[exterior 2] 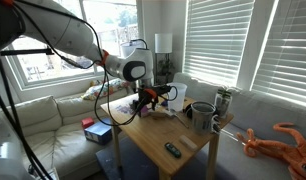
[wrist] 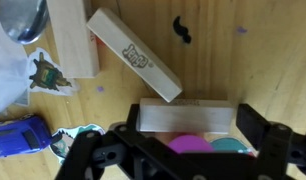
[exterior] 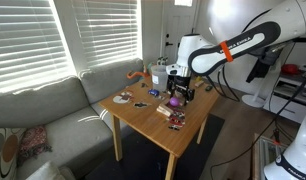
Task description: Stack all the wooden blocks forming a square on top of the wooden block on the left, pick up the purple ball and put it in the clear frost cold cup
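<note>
Wide-open, empty gripper (wrist: 190,128) straddles a wooden block (wrist: 183,112); closing off-centre could nudge the purple ball (wrist: 190,146) just beside it.

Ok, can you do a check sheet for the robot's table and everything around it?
Surface: wooden table with stickers.
Job's things: three wooden blocks lying flat, unstacked; purple ball below the hand; frosted cup.
Clutter: blue toy car, metal cup, small dark item.
Hand: open, one block between its fingers, not gripped.
Cables: black cables hanging by the arm.
Surroundings: couch, window blinds, orange octopus toy.
</note>
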You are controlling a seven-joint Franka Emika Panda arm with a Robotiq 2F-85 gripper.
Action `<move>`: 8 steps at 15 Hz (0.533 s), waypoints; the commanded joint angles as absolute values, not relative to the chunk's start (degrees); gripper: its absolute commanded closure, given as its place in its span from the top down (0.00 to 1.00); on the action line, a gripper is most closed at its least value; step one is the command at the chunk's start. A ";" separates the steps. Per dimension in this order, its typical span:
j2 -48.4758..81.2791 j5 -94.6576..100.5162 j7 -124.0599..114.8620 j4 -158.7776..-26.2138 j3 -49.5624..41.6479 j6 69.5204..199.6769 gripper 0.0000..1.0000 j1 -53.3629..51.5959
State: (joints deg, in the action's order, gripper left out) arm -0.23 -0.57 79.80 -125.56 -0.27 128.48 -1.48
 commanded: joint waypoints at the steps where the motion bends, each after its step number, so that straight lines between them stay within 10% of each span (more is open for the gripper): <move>1: -0.14 -2.01 82.44 -125.50 -0.22 128.36 0.73 -0.90; 8: -6.28 0.35 82.49 -127.17 -0.13 126.64 0.59 -1.29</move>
State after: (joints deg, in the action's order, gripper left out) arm -2.06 -0.55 81.40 -125.58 -0.27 128.20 -1.41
